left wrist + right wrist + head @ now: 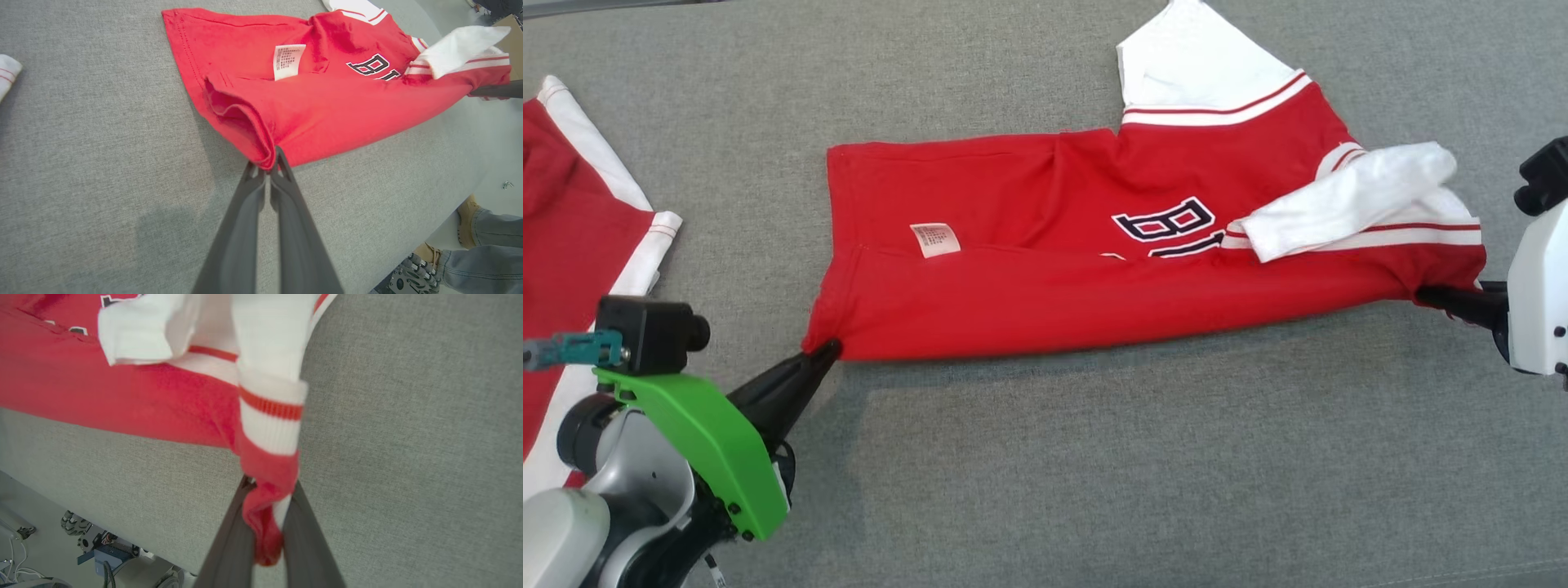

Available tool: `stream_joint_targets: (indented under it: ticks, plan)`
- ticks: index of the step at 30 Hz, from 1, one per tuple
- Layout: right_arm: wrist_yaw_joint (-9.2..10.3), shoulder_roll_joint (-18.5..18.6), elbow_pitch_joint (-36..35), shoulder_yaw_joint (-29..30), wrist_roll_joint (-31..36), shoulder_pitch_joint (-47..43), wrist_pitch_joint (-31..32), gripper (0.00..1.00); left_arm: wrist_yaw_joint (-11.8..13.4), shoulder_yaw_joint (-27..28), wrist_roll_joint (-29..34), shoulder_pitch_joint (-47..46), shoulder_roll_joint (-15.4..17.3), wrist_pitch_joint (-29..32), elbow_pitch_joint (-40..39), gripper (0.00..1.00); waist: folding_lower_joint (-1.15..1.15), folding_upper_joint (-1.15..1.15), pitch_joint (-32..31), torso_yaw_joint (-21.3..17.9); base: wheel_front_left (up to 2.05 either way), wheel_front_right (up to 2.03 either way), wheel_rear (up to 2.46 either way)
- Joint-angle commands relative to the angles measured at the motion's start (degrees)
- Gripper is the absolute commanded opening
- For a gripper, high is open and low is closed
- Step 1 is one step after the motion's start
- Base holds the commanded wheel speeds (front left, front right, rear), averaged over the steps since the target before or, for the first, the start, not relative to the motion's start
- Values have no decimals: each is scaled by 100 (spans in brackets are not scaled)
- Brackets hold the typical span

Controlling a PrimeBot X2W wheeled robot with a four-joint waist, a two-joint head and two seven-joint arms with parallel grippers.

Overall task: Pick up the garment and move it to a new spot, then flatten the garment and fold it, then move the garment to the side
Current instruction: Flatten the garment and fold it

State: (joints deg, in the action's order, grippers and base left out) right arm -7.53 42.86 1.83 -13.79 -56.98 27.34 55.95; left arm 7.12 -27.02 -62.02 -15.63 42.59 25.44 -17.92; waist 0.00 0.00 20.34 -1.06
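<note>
The garment [1094, 269] is a red shirt with white sleeves and dark lettering, lying folded lengthwise across the grey table [1094, 457]. My left gripper [823, 351] is shut on its lower left hem corner; in the left wrist view the gripper [269, 165] pinches the rolled red hem of the garment [318, 110]. My right gripper [1425, 296] is shut on the right end, near the collar. In the right wrist view its fingers [229, 539] clamp a bunch of red and white cloth [267, 477]. A white sleeve [1347, 204] lies folded over the top.
A second red and white garment [580, 220] lies at the table's left edge. A person's legs and shoes [470, 228] stand beyond the table's edge in the left wrist view. Equipment and cables [94, 547] sit on the floor below the table edge.
</note>
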Motion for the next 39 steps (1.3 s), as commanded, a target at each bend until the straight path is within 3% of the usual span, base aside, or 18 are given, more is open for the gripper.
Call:
stream_joint_targets:
  ticks: [1, 8, 17, 18, 19, 20, 22, 27, 34, 39]
  plan:
    - [8, -5, -26, 61, 51, -134, 39, 0, 60, 24, -32, 157, 38, -63, -17, 0, 0, 0, -6, -4, 0, 0, 0]
    - [8, -10, -300, 173, 349, -922, 150, 0, 210, -118, 112, 883, -119, -508, -50, 0, 0, 0, -138, 0, 0, 0, 0]
    - [8, -147, -484, 345, 529, -1870, -396, 0, 337, -242, 230, 1613, -483, -1189, 354, 0, 0, 0, -179, 16, 0, 0, 0]
    - [8, -151, -508, 345, 596, -1892, -517, 0, 361, -248, 264, 1626, -531, -1260, 401, 9, 0, 0, -176, 20, 0, 0, 0]
    - [8, -171, -538, 339, 646, -1903, -654, 56, 372, -270, 307, 1644, -557, -1312, 440, 46, 0, 0, -171, 20, 0, 0, 0]
    - [8, -208, -524, 337, 671, -1944, -723, 100, 413, -261, 350, 1662, -593, -1382, 476, 100, 0, 0, -173, 17, 0, 0, 0]
    - [8, -177, -558, 292, 675, -2012, -679, 100, 477, -186, 355, 1736, -613, -1508, 513, 100, 0, 0, -176, -13, 0, 0, 0]
    - [7, -28, -757, 434, 744, -1913, -618, 100, 658, -34, 582, 1807, -307, -1608, 404, 100, 0, 0, -159, -55, 0, 0, 0]
    - [7, -5, -1280, 667, 857, -958, -481, 100, 854, 240, 853, 1128, 242, -1228, -176, 100, 0, 0, 58, -112, 0, 0, 0]
    - [6, -365, -1019, 406, 1170, 201, -401, 100, 705, 72, 963, -55, 84, -624, -7, 100, 0, 0, 447, 5, 0, 0, 0]
